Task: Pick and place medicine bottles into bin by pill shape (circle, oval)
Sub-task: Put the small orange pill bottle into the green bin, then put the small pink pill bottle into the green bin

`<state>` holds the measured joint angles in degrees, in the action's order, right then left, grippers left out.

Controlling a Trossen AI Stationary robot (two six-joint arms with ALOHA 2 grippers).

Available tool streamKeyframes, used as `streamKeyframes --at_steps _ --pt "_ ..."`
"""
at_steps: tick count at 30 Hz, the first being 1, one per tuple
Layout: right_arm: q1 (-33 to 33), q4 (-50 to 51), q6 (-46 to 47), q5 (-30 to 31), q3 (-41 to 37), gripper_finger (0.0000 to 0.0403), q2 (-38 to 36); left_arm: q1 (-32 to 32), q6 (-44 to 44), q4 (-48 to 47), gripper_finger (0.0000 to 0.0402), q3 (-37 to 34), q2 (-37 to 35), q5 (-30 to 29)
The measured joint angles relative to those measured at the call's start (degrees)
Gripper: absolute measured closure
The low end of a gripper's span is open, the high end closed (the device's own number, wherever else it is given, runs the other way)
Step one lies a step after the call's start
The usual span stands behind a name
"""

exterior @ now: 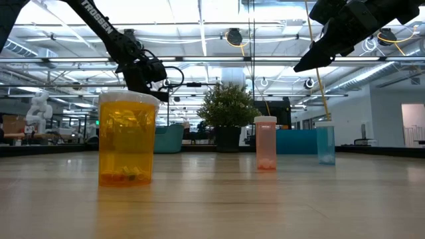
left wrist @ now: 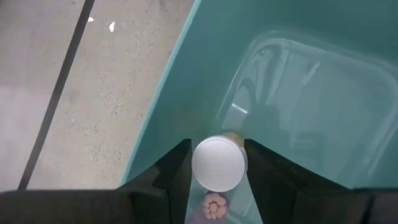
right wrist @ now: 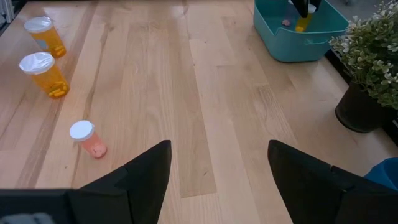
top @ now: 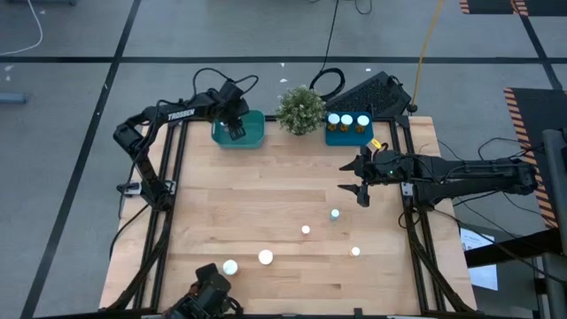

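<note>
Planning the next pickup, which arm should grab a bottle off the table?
Right. The right gripper hangs open near the small white-capped bottle, while the left gripper holds a bottle over the teal bin.

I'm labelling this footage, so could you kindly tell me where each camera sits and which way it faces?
High view: overhead, straight down on the wooden table; both dark arms show.
Low view: table height, level past a big amber bottle; arms enter from above.
Left wrist view: down into the teal plastic bin; left gripper clamps a white-capped bottle.
Right wrist view: across the table; open right gripper below.
Shared: the right wrist view and high view both show the teal bin.
</note>
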<state>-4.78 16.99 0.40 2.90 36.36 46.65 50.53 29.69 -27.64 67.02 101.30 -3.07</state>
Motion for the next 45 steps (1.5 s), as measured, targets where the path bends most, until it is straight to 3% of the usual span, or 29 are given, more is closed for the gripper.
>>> streamKeyframes --at_steps 10,18,29,38,45 --pt "0.00 0.02 0.00 -0.17 0.00 0.0140 0.00 -0.19 -0.38 0.28 0.0220 -0.10 -0.02 -0.82" --pt "0.00 0.02 0.00 -0.17 0.00 0.0140 0.00 -1.94 -0.56 -0.36 0.0183 -0.13 -0.81 -7.32" --pt "0.54 0.98 5.28 -0.17 0.00 0.0140 -0.01 -6.21 -4.98 -5.62 0.0176 -0.15 -13.12 -8.48" --pt "9.61 7.65 18.58 0.62 0.00 0.0140 0.41 -19.39 -13.69 -12.03 0.0176 -0.15 -25.32 -4.15" --pt "25.50 10.82 32.54 10.75 -0.07 0.0140 4.27 -36.23 -18.87 -10.61 0.0176 -0.15 -27.02 -4.61"
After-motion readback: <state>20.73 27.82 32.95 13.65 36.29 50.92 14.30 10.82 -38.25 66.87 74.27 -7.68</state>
